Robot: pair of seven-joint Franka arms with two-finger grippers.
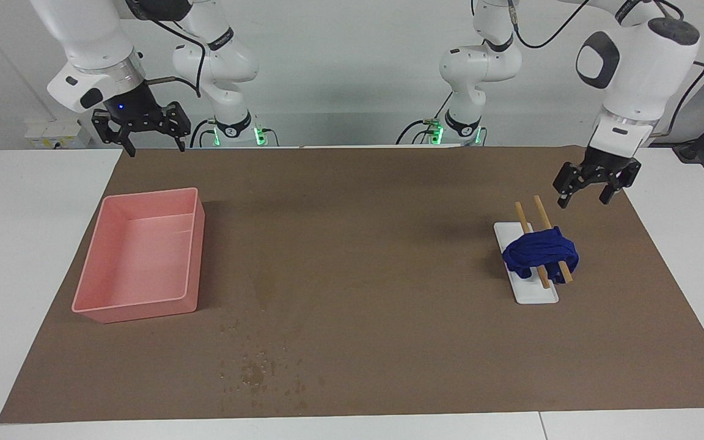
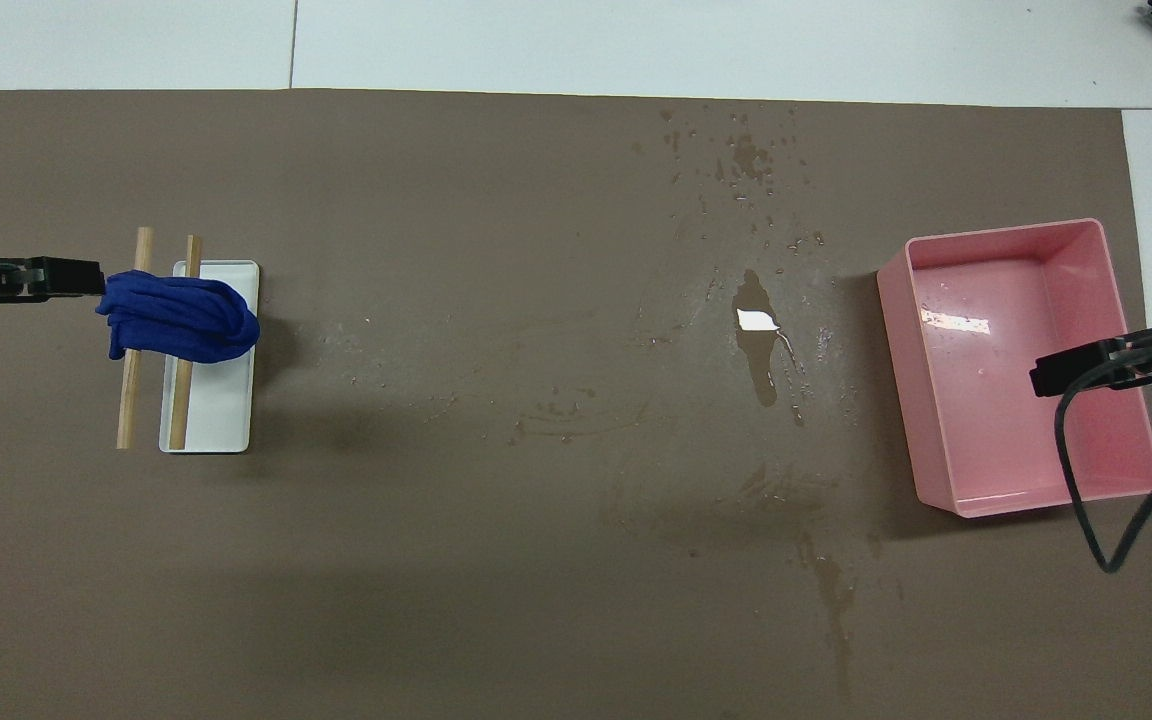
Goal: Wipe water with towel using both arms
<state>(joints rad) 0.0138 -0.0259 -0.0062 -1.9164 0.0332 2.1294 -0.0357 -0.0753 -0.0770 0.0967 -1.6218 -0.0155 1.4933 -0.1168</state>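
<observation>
My right gripper [image 1: 142, 135] hangs in the air with its fingers spread and nothing between them. It is over the pink tray [image 1: 102, 302], and this arm waits there. In the overhead view only its dark tip [image 2: 1086, 365] shows, over the tray.

The tray stands on the brown mat [image 1: 376, 342] toward my right arm's end of the table. Beside the tray, toward the middle of the mat, lies the water [image 1: 254, 370]: many small droplets and dark blotches, farther from me than the tray. The overhead view shows more of it, with one shining puddle [image 2: 758, 325] just beside the tray and a dark streak nearer to me.

Well apart from the tray, toward my left arm's end, stands a white rack [image 1: 535, 293] with two wooden sticks [image 1: 541, 211]. The navy-blue towel [image 1: 541, 255] lies bunched over both sticks.

My left gripper [image 1: 590, 195] is in the air over the mat, just beside the raised ends of the sticks. Its fingers are spread and hold nothing. It is not touching the towel.
</observation>
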